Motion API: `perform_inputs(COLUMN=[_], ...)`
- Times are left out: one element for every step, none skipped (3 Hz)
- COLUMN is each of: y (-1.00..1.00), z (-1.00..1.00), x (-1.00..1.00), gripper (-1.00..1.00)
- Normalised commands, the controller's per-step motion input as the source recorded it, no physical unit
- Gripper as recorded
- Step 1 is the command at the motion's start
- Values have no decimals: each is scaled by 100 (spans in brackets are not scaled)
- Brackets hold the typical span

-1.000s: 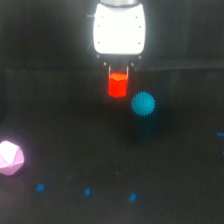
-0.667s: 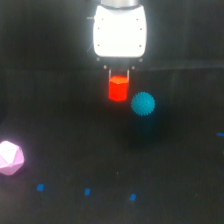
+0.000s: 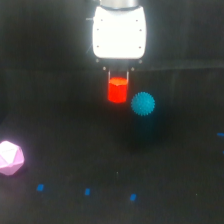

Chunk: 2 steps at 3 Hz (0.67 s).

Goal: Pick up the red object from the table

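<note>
**Operator:** What have the jaws got?

**Spotter:** Your gripper (image 3: 118, 79) has its two thin fingers (image 3: 109, 76) drawn in against the top of the red object (image 3: 118, 90), one on each side. They are spread only as far as the block is wide, pinching it. The block hangs below the white gripper body (image 3: 119, 31), and most of its length shows beneath the fingertips. You cannot tell from this single view whether its underside is off the table (image 3: 60, 125) or resting on it.

**Operator:** What is closest to it?

**Spotter:** The cyan spiky ball (image 3: 143, 104) sits just beside the block, toward the exterior view's right and slightly lower in the frame. A narrow dark gap seems to part them, though the blur makes that uncertain.

**Operator:** Where do I have room?

**Spotter:** You have dark open table on the exterior view's left of the block and across the whole middle of the frame. The pink faceted polyhedron (image 3: 10, 158) lies well apart, against the left edge. The gripper body reaches the top edge.

**Operator:** Count them.

**Spotter:** You have one red block, one spiky ball, one pink polyhedron and three blue marks (image 3: 87, 191) in a row low in the frame.
</note>
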Motion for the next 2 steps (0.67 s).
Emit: perform_inputs(y=[-20, 40], z=[-57, -4], x=[-45, 3], gripper=[-100, -69])
